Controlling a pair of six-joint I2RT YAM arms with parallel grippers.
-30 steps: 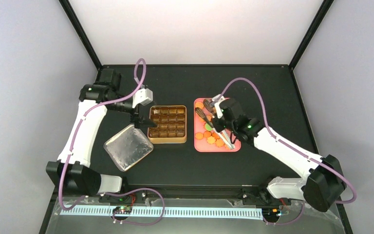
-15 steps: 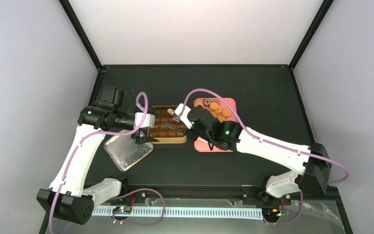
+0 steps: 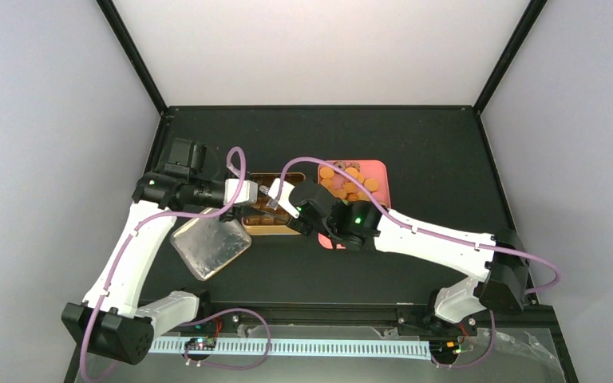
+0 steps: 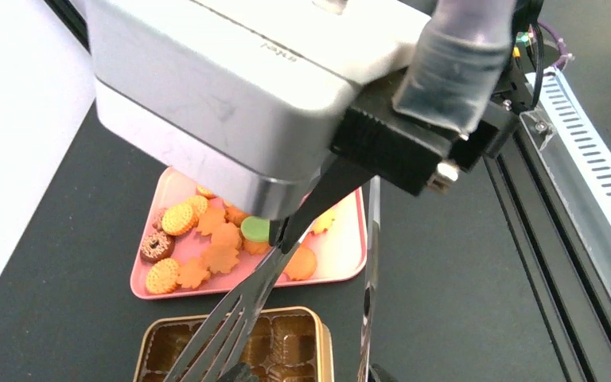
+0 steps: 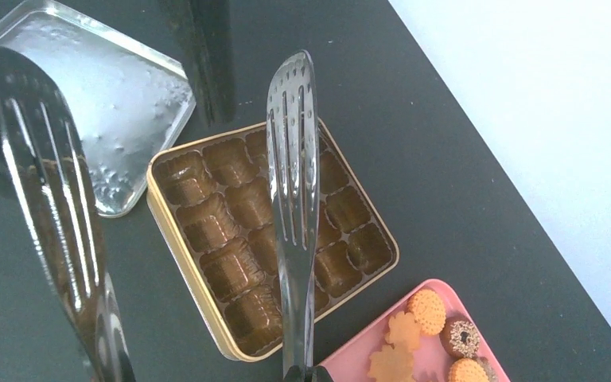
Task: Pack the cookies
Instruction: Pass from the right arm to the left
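The cookies (image 4: 207, 239) lie in a heap on a pink tray (image 4: 342, 255); most are orange, one is green (image 4: 254, 229), one dark brown. They also show far back on the tray (image 3: 351, 179) from above. My right gripper (image 5: 298, 374) is shut on one arm of the metal tongs (image 5: 294, 199), which it holds above the empty brown tin (image 5: 193, 288). Both slotted blades point toward my left gripper (image 4: 306, 374). Only its fingertips show at the picture's bottom edge, narrowed, beside the blades (image 4: 223, 326). Contact with the tongs is not visible.
The tin's silver lid (image 3: 211, 243) lies flat on the black table, left of and nearer than the tin (image 3: 267, 230). The right arm crosses the near half of the pink tray (image 3: 383, 166). A purple cable loops above the tin.
My right arm swung left, carrying the tongs from the tray to above the tin. My left gripper came nearer to meet them, and its fingers narrowed from wide open.
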